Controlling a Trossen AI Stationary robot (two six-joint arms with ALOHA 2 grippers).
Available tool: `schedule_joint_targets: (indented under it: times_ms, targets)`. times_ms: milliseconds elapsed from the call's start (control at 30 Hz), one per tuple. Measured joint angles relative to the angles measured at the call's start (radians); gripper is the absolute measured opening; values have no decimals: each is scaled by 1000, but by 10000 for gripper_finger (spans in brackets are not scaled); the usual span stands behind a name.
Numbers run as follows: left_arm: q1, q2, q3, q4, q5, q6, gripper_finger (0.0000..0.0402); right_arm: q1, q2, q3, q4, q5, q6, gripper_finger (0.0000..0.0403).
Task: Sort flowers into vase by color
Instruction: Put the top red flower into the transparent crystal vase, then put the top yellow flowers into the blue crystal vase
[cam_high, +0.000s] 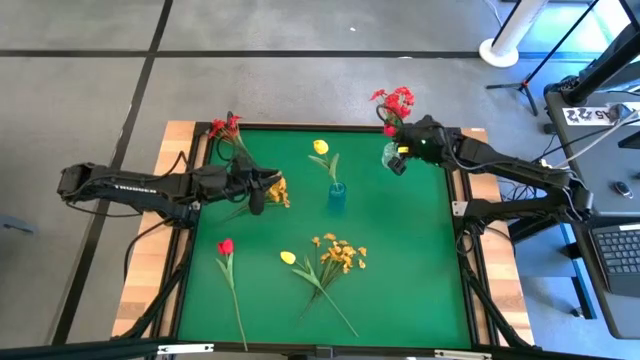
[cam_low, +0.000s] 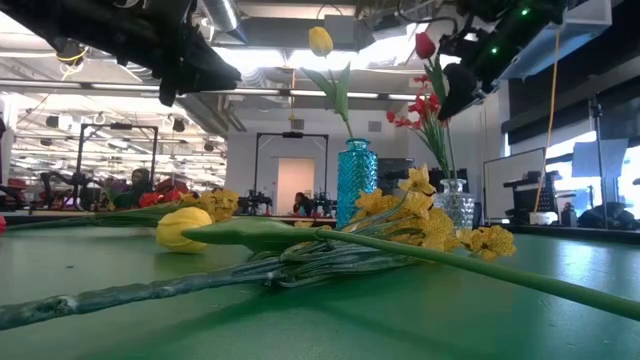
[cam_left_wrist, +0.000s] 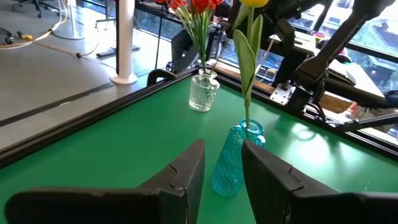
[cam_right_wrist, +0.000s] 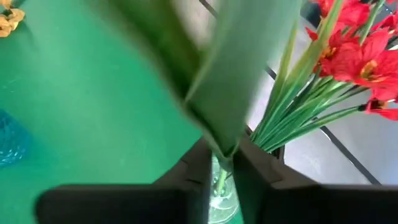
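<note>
Right pincer (cam_high: 398, 151) poised over the clear vase (cam_left_wrist: 203, 93) near the tabletop's far right corner, with a red tulip (cam_low: 426, 45) upright between its fingers. Stem aimed down into the vase mouth, presumably to join the red flowers (cam_high: 398, 100) already standing there. Cannot tell whether this pincer is pinching the stem or has let go.

Left pincer (cam_left_wrist: 221, 171) raised above the left half of the tabletop, spread, with nothing between. Faces the blue vase (cam_high: 337, 196), perhaps waiting for its turn with the yellows.

Colours kept apart so far: a yellow tulip (cam_high: 320, 147) alone in the blue vase, near the tabletop's middle.

Lying loose and unsorted:
- a yellow cluster (cam_high: 277, 192) just beside the left pincer;
- a red cluster (cam_high: 226, 127) at the far left corner;
- a second red tulip (cam_high: 226, 246), a second yellow tulip (cam_high: 288, 257) and a yellow-orange cluster (cam_high: 342, 253) toward the near edge.

Pale lettering along the left arm and digits on a white card beyond the right edge, both too small to read.
</note>
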Motion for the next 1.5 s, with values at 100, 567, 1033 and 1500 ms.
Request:
schedule_joint_targets:
  times_ms: [100,567,1033,1500]
  targets:
    - [-2,0,0,-4,3,-5,103,0,-22,0,-28,15,1,112]
    - [-2,0,0,-2,2,-29,103,0,-177,0,-174,63,36,267]
    - [-2,1,0,-8,2,-61,103,2,-195,-1,-502,-69,166,292]
    - [-2,2,-1,-531,2,-369,103,208,-394,-106,-362,-311,392,292]
